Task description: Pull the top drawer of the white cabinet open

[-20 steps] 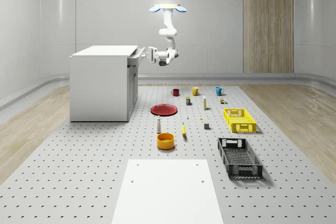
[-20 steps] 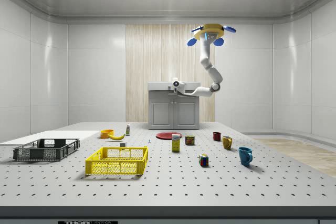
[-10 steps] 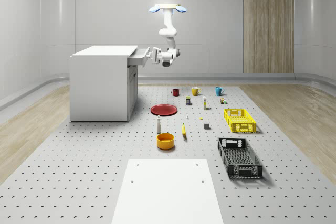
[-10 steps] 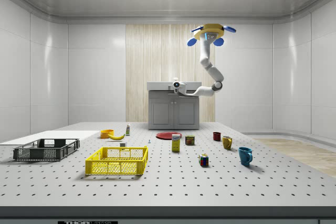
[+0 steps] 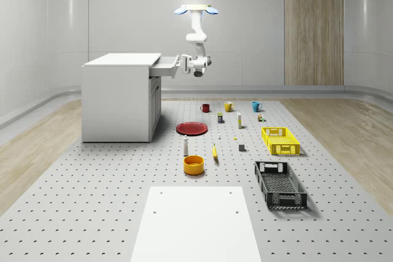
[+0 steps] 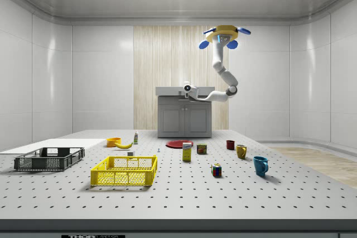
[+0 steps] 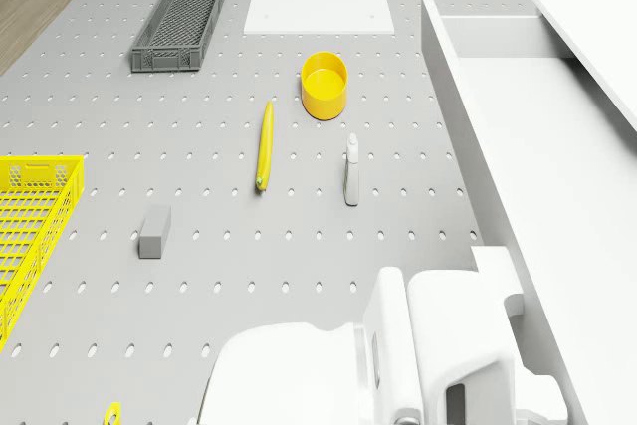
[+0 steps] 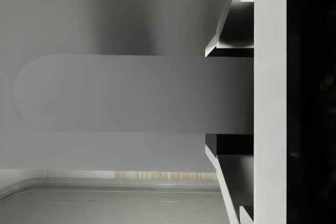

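The white cabinet (image 5: pixel 116 97) stands at the whole-scene view's left. Its top drawer (image 5: pixel 164 67) sticks out from the cabinet front, and in the drone view the drawer's bare inside (image 7: pixel 528 136) is open to sight. My gripper (image 5: pixel 182 64) is at the drawer's front, level with the cabinet top. In the wrist view my gripper (image 8: pixel 210 95) has its white fingers (image 8: pixel 231 24) on both sides of the rounded handle bar (image 8: pixel 105 93), shut on it. The drone (image 5: pixel 196 10) hovers high beside the cabinet, with the arm bent down to the drawer; it is also in the side view (image 6: pixel 225 33).
On the pegboard table lie a red plate (image 5: pixel 191 128), a small bottle (image 5: pixel 185 146), a banana (image 5: pixel 215 151), a yellow bowl (image 5: pixel 193 164), three mugs (image 5: pixel 228 107), a yellow crate (image 5: pixel 280 140), a black crate (image 5: pixel 280 184) and a white mat (image 5: pixel 195 222).
The drawer has slid further out of the cabinet, toward the whole-scene view's right, with my gripper on its handle. The drone has held its place.
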Motion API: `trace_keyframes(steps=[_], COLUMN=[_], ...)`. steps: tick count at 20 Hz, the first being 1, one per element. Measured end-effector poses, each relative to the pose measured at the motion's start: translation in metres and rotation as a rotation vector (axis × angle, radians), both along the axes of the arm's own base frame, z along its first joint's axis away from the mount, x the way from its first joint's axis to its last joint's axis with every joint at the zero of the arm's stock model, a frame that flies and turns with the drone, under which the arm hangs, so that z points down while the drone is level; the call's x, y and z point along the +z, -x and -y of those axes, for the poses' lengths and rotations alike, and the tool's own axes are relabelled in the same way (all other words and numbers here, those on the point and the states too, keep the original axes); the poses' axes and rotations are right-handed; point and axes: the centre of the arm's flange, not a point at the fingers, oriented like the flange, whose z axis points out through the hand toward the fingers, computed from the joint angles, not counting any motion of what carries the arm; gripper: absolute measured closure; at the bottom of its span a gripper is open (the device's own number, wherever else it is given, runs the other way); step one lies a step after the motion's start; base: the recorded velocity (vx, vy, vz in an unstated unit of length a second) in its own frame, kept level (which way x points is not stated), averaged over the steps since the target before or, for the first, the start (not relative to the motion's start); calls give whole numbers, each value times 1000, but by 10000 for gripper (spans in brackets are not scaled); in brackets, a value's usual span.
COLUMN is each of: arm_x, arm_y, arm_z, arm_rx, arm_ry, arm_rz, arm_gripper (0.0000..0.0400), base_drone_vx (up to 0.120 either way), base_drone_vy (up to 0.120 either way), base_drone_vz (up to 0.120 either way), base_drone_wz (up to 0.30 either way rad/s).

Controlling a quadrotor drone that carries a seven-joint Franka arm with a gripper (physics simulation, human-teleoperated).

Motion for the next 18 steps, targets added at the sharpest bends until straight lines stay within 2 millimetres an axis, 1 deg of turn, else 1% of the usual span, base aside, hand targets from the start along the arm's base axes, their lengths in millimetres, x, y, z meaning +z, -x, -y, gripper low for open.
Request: trace_keyframes(steps=[1, 3, 6, 10, 15, 18], arm_x=[0, 1, 1, 1, 2, 2], arm_y=[0, 0, 0, 0, 0, 0], arm_z=[4, 11, 18, 23, 25, 26], arm_rx=[0, -1, -1, -1, -1, -1], arm_ry=[-2, -4, -6, -8, -9, -9], arm_rz=[-2, -4, -6, -8, -9, -9], arm_gripper=[210, 165, 128, 107, 98, 97], base_drone_vx=[0, 0, 0, 0, 0, 0], base_drone_vy=[0, 40, 120, 120, 120, 13], base_drone_vz=[0, 0, 0, 0, 0, 0], base_drone_wz=[0, 0, 0, 0, 0, 0])
